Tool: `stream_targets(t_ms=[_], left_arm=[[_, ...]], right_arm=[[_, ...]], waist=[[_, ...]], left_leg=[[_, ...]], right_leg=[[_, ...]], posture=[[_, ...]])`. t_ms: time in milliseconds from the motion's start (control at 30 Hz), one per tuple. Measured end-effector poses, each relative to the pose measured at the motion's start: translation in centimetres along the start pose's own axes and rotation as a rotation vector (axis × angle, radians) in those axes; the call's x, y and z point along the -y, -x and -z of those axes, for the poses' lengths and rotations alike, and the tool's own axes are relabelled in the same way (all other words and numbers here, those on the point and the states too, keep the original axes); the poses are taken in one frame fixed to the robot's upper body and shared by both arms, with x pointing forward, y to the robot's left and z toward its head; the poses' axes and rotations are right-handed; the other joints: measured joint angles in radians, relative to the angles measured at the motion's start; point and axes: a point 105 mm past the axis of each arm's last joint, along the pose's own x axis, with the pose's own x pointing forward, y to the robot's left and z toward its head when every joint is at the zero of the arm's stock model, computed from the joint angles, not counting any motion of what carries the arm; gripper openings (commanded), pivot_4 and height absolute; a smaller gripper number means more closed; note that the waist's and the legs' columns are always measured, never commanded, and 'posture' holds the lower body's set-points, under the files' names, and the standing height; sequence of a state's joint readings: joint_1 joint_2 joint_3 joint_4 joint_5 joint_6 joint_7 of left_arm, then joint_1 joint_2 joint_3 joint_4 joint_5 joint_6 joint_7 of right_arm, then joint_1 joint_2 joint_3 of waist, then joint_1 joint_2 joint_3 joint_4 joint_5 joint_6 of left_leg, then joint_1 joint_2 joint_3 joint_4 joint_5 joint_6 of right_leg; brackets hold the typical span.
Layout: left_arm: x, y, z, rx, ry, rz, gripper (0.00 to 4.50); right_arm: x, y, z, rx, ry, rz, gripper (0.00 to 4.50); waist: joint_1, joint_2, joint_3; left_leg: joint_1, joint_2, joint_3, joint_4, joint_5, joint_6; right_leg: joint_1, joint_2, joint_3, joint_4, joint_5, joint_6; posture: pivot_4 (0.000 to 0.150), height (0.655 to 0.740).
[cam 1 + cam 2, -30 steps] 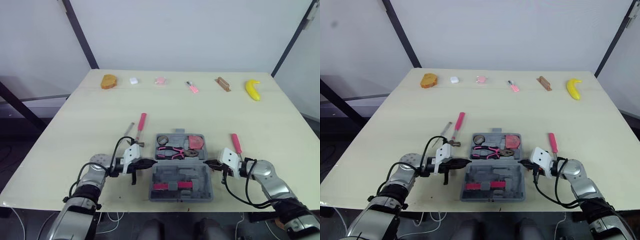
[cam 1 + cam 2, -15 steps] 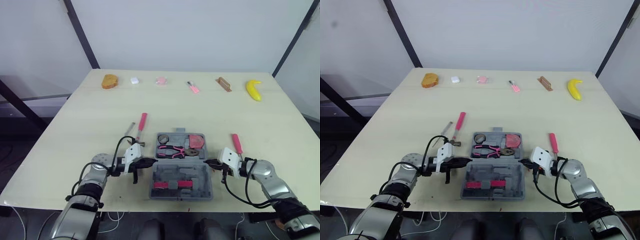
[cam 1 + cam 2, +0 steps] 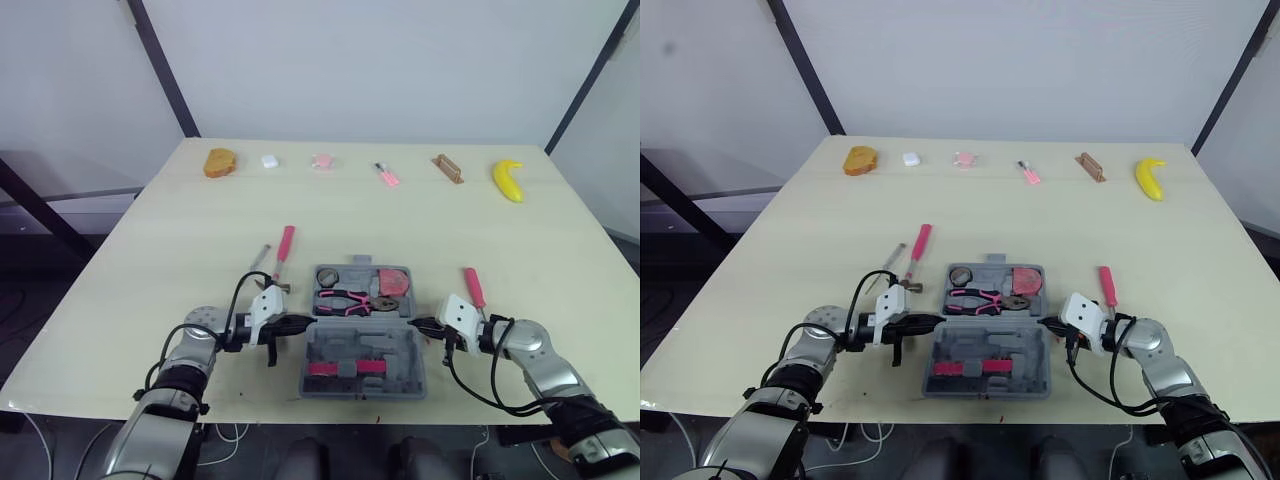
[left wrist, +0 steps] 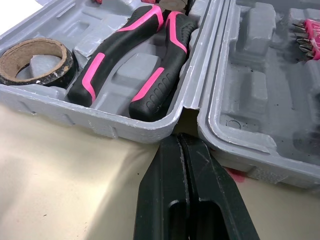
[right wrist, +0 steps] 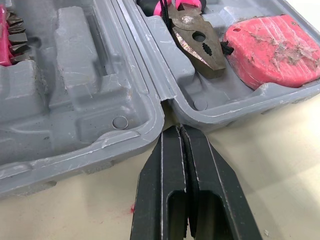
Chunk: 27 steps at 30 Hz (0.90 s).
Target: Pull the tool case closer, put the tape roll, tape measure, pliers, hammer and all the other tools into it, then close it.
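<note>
The grey tool case lies open near the table's front edge. Its far half holds the tape roll, the pink-handled pliers and the pink tape measure. A pink bit holder sits in the near half. My left gripper is shut, its tip at the hinge notch on the case's left side. My right gripper is shut, its tip at the hinge on the right side. The pink-handled hammer and a thin grey tool lie left of the case, a pink screwdriver to its right.
Along the table's far edge lie an orange bread-like piece, a small white object, a pink object, a small pink tool, a brown block and a banana. The case's near side is close to the front edge.
</note>
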State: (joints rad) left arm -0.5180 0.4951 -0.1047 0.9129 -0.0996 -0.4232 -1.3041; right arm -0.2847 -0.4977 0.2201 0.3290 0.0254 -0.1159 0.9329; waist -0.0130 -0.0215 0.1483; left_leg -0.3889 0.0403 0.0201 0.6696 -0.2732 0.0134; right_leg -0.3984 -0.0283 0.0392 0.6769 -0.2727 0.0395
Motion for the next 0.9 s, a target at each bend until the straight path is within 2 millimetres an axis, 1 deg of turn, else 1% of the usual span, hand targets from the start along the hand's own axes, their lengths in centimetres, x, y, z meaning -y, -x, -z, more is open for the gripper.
stream_targets(t_ms=[900], left_arm=[[0.12,0.46,0.13,-0.011,-0.007,0.004,0.0]], right_arm=[[-0.11,-0.91,0.26,0.029,-0.007,0.03,0.05]], waist=[[-0.003,0.0,0.0]], left_leg=[[0.0,0.0,0.0,0.0,0.0,0.0]], right_leg=[[0.0,0.0,0.0,0.0,0.0,0.0]], posture=[[0.15,0.74]])
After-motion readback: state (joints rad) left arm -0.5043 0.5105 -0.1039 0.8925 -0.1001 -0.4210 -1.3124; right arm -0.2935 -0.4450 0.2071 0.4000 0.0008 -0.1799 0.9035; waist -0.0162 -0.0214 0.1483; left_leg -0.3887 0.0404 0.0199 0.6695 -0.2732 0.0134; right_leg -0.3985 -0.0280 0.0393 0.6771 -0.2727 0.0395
